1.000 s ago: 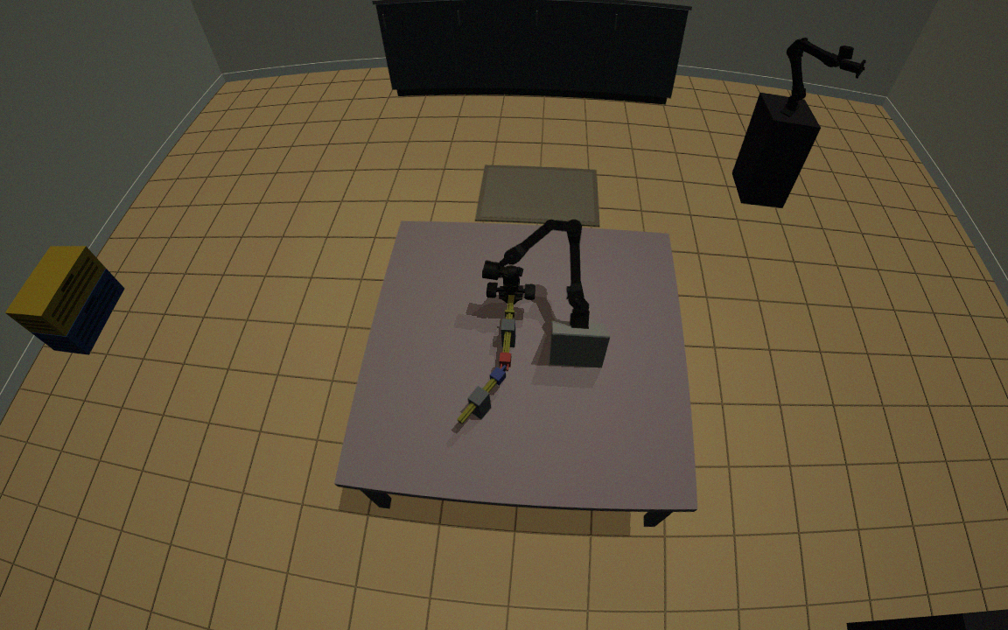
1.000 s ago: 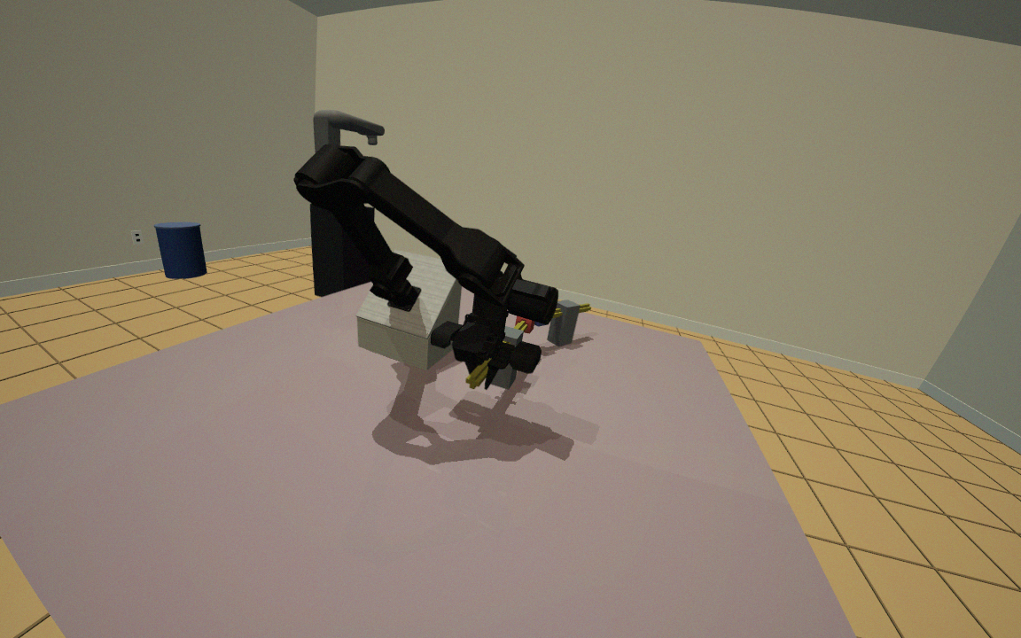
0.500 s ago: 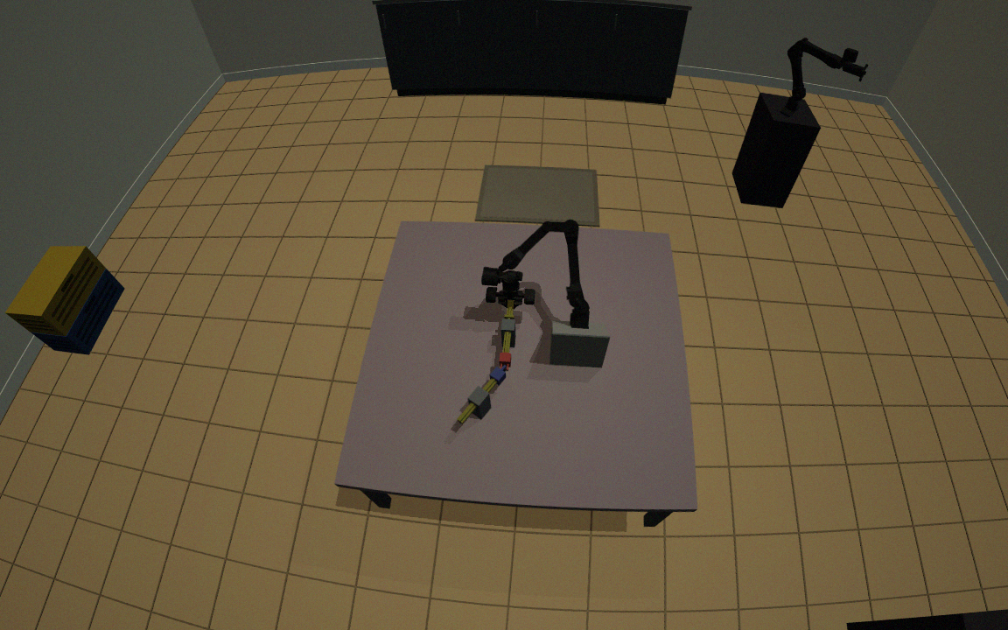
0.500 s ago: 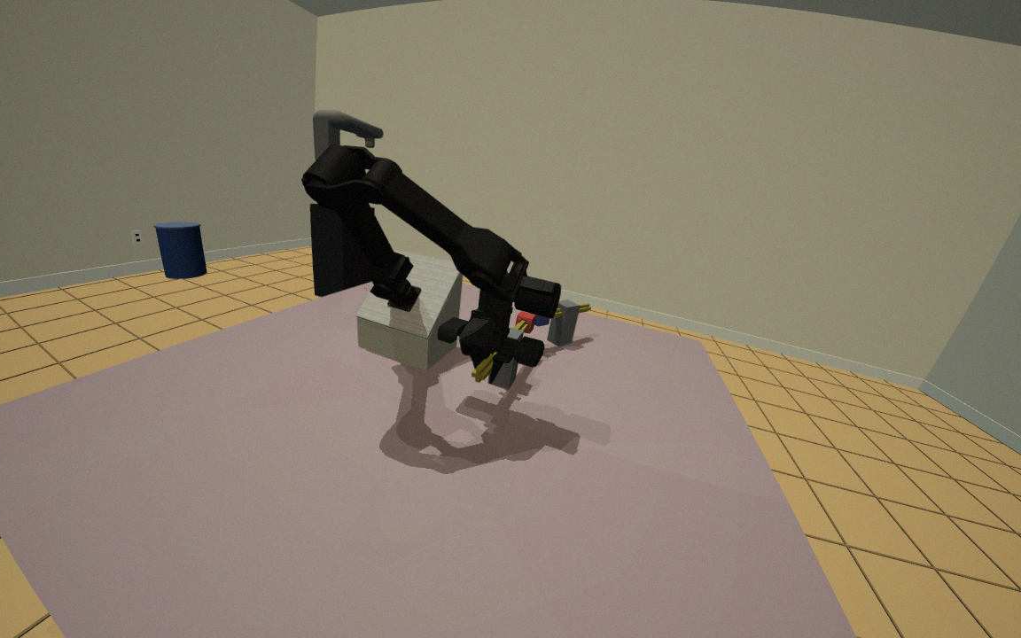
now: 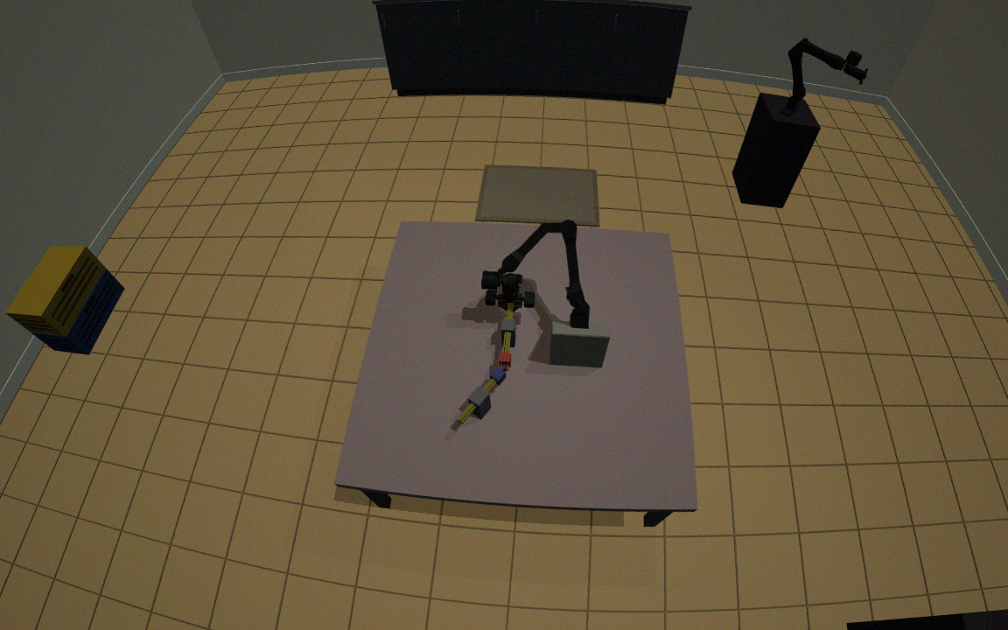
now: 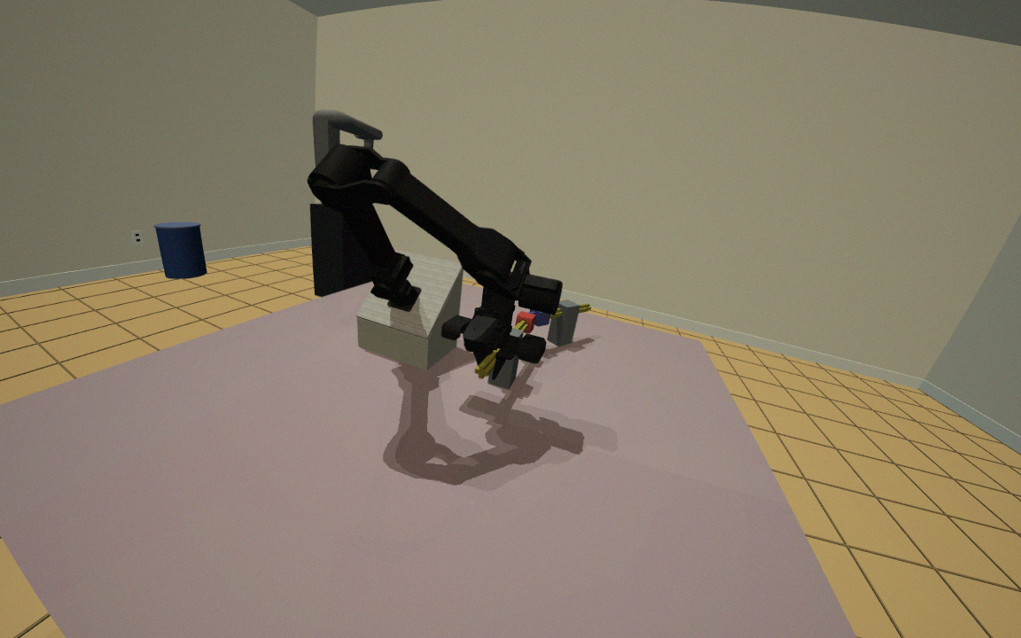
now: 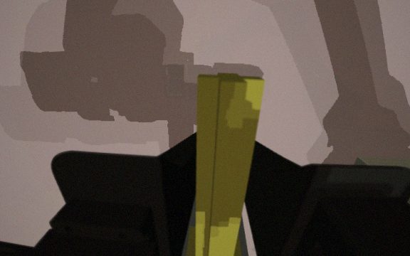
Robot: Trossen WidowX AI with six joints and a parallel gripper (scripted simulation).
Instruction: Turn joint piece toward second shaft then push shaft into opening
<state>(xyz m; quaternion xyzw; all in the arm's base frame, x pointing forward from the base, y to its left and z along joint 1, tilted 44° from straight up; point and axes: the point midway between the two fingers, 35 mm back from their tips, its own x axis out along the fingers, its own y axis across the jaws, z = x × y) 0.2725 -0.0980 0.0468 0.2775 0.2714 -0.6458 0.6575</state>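
My gripper (image 5: 507,302) (image 6: 490,358) (image 7: 219,138) is shut on the rear end of the yellow second shaft (image 5: 508,318) (image 6: 487,365) (image 7: 226,135). The shaft runs through its grey block (image 5: 509,338) (image 6: 505,371). In front of that block sits the red square joint piece (image 5: 504,360) (image 6: 526,320), joined to a blue piece (image 5: 498,374) (image 6: 541,318). Behind them the first shaft (image 5: 464,414) (image 6: 582,307) sits in its grey block (image 5: 480,401) (image 6: 563,322). The two shafts meet at a slight angle. The meeting of shaft tip and joint opening is too small to make out.
The arm's grey base block (image 5: 578,349) (image 6: 407,325) stands on the table (image 5: 609,438) (image 6: 261,492) right beside the shafts. On the floor are a yellow and blue crate (image 5: 65,297), a blue barrel (image 6: 180,249), a dark cabinet (image 5: 531,46) and a second arm on a pedestal (image 5: 773,149).
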